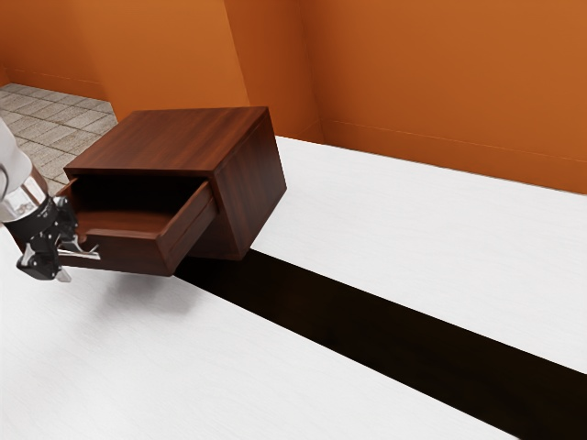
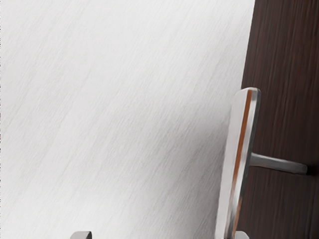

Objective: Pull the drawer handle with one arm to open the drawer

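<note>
Orange walls (image 1: 413, 64), white table (image 1: 431, 229) with a dark strip (image 1: 385, 335) across it. Wooden cabinet (image 1: 197, 137) sits at the table's far end. Its drawer (image 1: 138, 236) is already out partway, inside exposed, so the pull looks mostly done; remaining travel unknown. Gripper (image 1: 60, 261) is at the drawer front by the metal handle (image 2: 238, 164). Fingers spread, handle against one of them, hooked rather than clamped. No brands, labels or text readable anywhere.
</note>
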Motion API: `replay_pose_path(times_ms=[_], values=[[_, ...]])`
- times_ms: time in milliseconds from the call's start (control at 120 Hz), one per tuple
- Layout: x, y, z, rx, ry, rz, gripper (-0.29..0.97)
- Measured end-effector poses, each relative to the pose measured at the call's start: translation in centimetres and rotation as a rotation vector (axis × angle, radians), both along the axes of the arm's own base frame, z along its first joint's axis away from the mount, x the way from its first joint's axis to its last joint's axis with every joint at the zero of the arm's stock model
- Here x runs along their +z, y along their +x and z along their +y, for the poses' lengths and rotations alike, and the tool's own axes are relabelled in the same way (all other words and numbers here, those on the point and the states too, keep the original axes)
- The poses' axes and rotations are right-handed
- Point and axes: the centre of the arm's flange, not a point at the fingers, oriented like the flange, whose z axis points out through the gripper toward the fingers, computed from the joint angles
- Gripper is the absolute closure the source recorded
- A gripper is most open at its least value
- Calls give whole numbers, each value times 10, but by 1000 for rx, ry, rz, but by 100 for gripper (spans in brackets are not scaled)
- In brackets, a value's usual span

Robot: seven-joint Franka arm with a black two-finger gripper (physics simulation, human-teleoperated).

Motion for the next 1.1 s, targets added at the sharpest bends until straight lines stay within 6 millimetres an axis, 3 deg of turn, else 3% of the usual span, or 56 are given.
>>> replay_pose_path(times_ms=[350, 667, 1100], values=[[4, -3, -11, -12, -11, 9, 50], [-5, -4, -17, -6, -34, 39, 51], [4, -17, -18, 13, -56, 45, 51]])
